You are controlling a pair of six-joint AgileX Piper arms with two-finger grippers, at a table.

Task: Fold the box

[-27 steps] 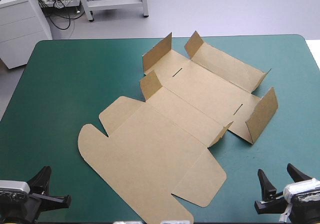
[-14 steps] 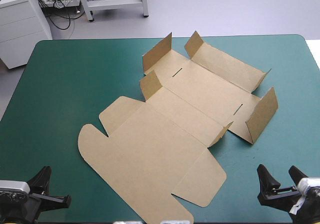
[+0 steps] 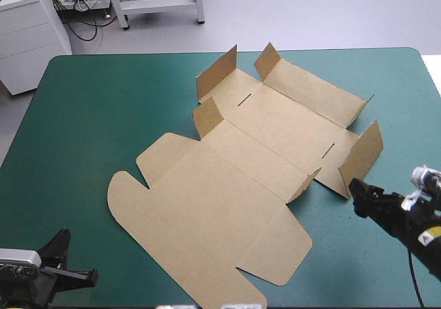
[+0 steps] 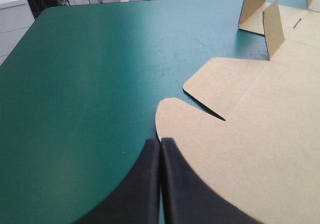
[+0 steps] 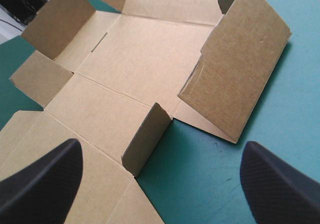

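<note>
The right gripper (image 5: 162, 149), fingers wide apart, faces the box's (image 3: 241, 185) raised side wall (image 5: 240, 59) — better to grasp its top edge squarely. The left gripper (image 4: 160, 142) has its fingers together.

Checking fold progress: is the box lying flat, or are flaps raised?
Partly raised: the box lies spread open, lid flat, but its side flaps stand upright.

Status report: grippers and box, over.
Left gripper shut, clear of the box. Right gripper open, facing a raised flap. Box mostly flat, not held. Nothing in the way.
</note>
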